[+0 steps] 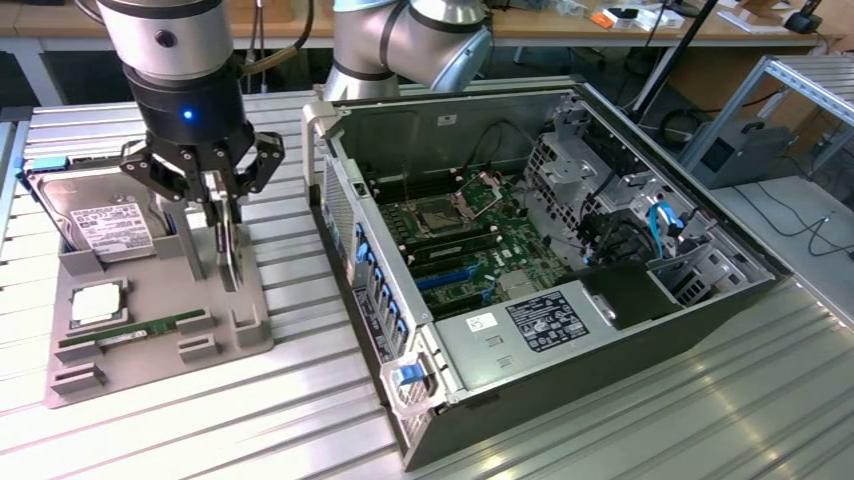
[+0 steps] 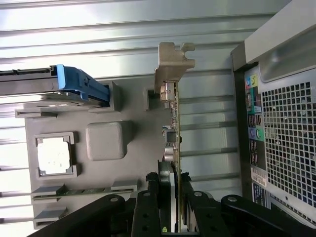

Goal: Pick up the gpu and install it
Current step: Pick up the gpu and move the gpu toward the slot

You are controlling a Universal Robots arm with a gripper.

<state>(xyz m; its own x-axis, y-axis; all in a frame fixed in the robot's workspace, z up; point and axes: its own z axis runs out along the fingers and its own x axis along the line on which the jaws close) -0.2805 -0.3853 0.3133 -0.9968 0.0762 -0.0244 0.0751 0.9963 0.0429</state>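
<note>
Here, gpu upright between jaws, tray holding hard drive, memory stick

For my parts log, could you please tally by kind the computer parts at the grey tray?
Silver labelled hard drive: 1
Square silver processor chip: 1
Slim green memory stick: 1
Thin black gpu card with tan bracket: 1
Total: 4

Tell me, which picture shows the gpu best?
The wrist view: the gpu stands close up, its tan bracket and small parts clear, pinched by the hand. The exterior view shows just its thin dark edge held above the grey tray, under the hand.
</note>
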